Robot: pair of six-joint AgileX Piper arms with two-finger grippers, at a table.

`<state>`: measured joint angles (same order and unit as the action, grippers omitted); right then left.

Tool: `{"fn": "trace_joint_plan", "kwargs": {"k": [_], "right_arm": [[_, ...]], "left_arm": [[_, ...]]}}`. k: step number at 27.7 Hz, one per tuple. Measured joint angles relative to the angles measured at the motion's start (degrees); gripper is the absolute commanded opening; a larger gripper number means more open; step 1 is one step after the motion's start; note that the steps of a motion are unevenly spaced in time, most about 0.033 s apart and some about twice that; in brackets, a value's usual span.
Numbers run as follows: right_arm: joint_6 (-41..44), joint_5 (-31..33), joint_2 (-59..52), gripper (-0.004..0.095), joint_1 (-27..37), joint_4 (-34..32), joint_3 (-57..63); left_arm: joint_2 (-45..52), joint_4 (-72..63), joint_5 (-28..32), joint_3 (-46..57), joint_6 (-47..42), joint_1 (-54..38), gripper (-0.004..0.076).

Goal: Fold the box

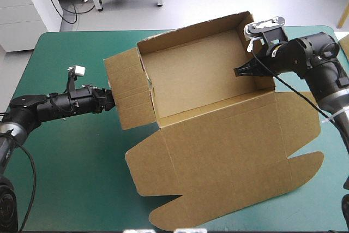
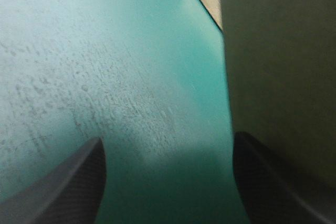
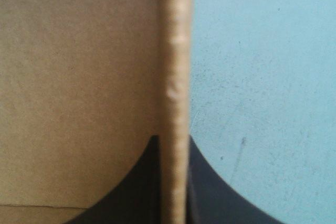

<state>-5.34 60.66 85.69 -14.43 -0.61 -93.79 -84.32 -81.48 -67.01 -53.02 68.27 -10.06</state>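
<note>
- Hidden: in the high view the left pincer (image 1: 113,101) ends at the outer face of the box's left panel (image 1: 126,94). Its fingertips cannot be made out there, nor can contact with the board be confirmed.
- Hidden: in the left wrist view only a dim stretch of the box (image 2: 278,66) shows, cut off at the picture's edge. The rest is teal-green tabletop (image 2: 105,51).
- Hidden: in the right wrist view the box (image 3: 79,77) appears as one inner face and one wall edge seen end-on. No corner or floor can be told.
- Count: one brown box (image 1: 202,80), lying at the middle of the tabletop (image 1: 71,162). Its tray is toward the far edge with walls raised, and its lid (image 1: 229,156) is flat toward the near edge.
- Count: two pincers, each with two black fingers.
- Left pincer (image 2: 168,140): the fingers stand well apart with bare teal-green cover between them. One finger (image 2: 273,182) is just beside the board, and nothing is gripped.
- Right pincer (image 1: 240,71): it reaches over the tray's right wall. In its own view the right pincer (image 3: 172,139) is clamped on that wall's edge, one finger inside and one outside, with tabletop (image 3: 262,77) beyond.
- The left panel leans outward, while the right wall stands upright.
</note>
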Motion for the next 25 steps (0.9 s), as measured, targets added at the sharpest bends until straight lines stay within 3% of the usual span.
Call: {"fn": "trace_joint_plan", "kwargs": {"k": [20,25], "right_arm": [[0.16,-2.2,5.19,-0.0021,0.0,0.3,0.0],[0.41,-2.23,5.66,-0.0018,-1.2,0.02,0.0]], "left_arm": [[4.52,-10.0,-0.76,-0.06,0.47,8.19,0.0492],[4.54,-3.09,4.15,-1.85,-7.06,9.19,0.0491]]}}
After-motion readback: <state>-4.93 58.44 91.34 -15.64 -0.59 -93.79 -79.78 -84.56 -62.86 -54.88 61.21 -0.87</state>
